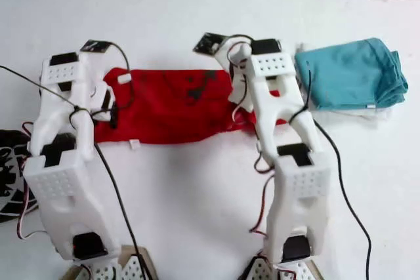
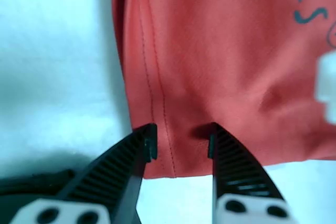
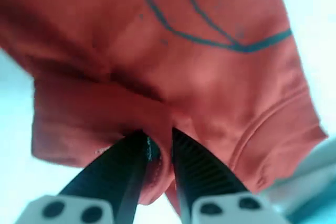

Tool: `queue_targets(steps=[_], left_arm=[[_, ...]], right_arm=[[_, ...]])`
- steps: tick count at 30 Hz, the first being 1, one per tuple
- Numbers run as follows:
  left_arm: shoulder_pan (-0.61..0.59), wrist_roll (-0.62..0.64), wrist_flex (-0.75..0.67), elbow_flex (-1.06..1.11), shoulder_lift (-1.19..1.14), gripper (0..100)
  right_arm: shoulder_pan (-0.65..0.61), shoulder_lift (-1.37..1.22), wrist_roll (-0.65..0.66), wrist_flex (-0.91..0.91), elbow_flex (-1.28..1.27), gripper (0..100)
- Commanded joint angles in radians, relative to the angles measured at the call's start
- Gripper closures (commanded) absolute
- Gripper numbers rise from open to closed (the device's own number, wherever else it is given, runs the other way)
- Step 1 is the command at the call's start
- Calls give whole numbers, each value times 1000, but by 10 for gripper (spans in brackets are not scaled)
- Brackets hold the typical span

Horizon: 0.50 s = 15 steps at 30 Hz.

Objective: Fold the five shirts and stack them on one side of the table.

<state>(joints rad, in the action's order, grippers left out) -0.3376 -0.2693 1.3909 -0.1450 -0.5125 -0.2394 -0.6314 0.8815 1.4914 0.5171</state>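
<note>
BENCH FOLD, MID-STEP: A red shirt (image 1: 170,106), laid out as a long band, lies across the middle of the bench (image 1: 197,208) between the two arms. The right jaws are pressed together on a bunched fold at the end nearest the right arm (image 1: 289,162). At the opposite end the left jaws stand spread, tips down on the cloth astride the stitched hem, pinching nothing. The step in hand looks to be the next fold. Done well, it calls for the left jaws to close through every layer before either arm lifts. Both ends should then rise together, with the band kept taut so the edges meet squarely. A folded teal shirt (image 1: 351,73) sits just beyond the right arm on something white, the likely start of the stack. A black-and-white patterned cloth (image 1: 10,175) lies at the bench edge beside the left arm (image 1: 62,155). A black cable (image 1: 118,201) trails close to the shirt's near edge and could snag a lifted corner.
</note>
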Motion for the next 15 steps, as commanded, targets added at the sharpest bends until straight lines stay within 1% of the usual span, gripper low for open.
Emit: queue_targets(steps=[1, 3, 5, 7, 11, 15], left_arm=[[-9, -11, -9, -1, 12, 818], [-8, -11, -9, -1, 12, 818], [-6, -11, -9, -1, 12, 818], [-6, -11, -9, -1, 12, 818], [-6, -11, -9, -1, 12, 818], [-5, -11, -9, -2, 12, 818]], right_arm=[[4, -127, 0, 71, 255, 971], [21, -217, -49, 107, 376, 909], [50, -297, -135, 114, 502, 813], [85, -375, -221, 104, 634, 755], [136, -484, -374, 136, 878, 765], [133, -509, -396, 239, 1085, 768]])
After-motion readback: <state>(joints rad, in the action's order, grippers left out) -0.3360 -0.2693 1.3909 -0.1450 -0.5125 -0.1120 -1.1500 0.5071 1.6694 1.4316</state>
